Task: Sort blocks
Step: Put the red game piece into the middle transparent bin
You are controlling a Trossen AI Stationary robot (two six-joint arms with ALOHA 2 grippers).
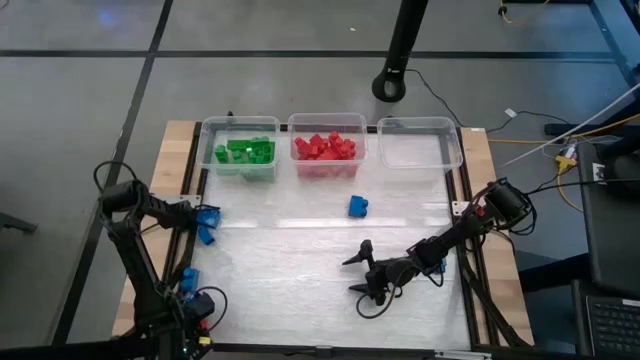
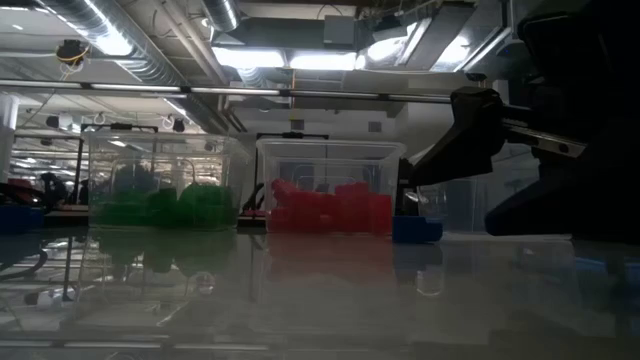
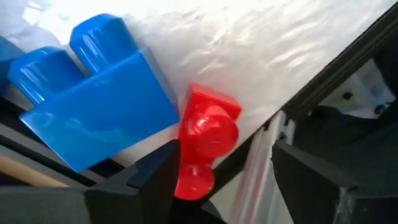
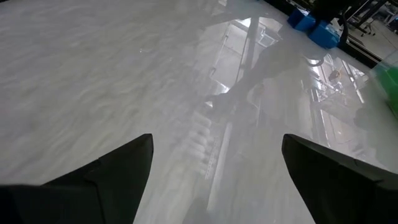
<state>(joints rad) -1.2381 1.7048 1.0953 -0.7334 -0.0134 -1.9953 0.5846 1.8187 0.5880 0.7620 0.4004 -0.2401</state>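
On the table, right pincer gapes empty; left pincer part open around red block.

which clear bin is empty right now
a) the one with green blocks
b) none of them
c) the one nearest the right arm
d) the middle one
c: the right-hand bin holds nothing, while the green blocks and red blocks fill the other two.
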